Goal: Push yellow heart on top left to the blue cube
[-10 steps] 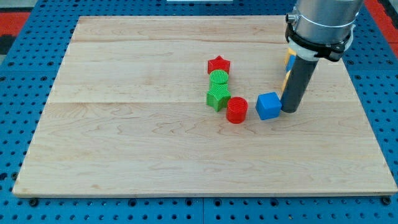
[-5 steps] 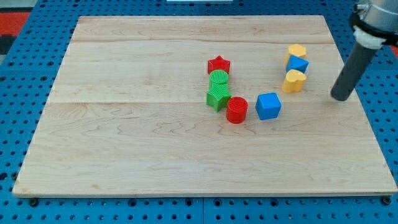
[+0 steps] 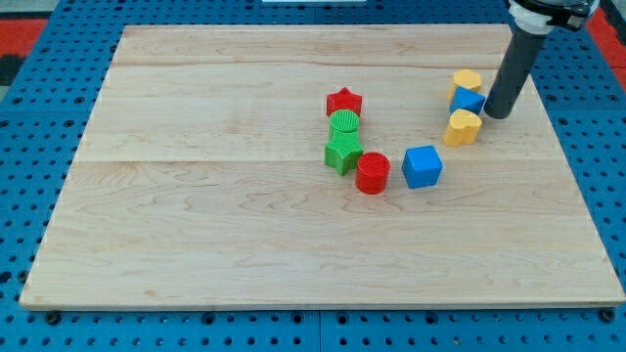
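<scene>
Tool: a plain dark rod with no jaws to open or close, holding nothing; my tip [image 3: 498,114] rests on the table [image 3: 196,244] just right of the small blue block [image 3: 469,100].
Yellow heart: [image 3: 463,127] sits just below that small blue block, up and to the right of the blue cube [image 3: 423,166], apart from it.
Yellow block: [image 3: 467,80] tops the right-hand column.
Centre cluster: red star [image 3: 344,101], green cylinder [image 3: 344,122], green star [image 3: 342,152], red cylinder [image 3: 373,173].
</scene>
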### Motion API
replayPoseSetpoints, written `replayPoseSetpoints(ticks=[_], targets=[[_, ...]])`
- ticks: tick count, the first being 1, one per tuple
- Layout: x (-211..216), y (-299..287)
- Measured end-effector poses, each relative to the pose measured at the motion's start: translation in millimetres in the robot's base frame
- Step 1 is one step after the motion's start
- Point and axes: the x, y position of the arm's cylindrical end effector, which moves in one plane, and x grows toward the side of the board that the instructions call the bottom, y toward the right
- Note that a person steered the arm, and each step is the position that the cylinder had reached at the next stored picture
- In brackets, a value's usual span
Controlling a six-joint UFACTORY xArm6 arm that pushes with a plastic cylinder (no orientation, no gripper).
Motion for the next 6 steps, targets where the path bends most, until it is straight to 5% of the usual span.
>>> replayPoseSetpoints(ticks=[6], targets=[[21.3, -31.6]])
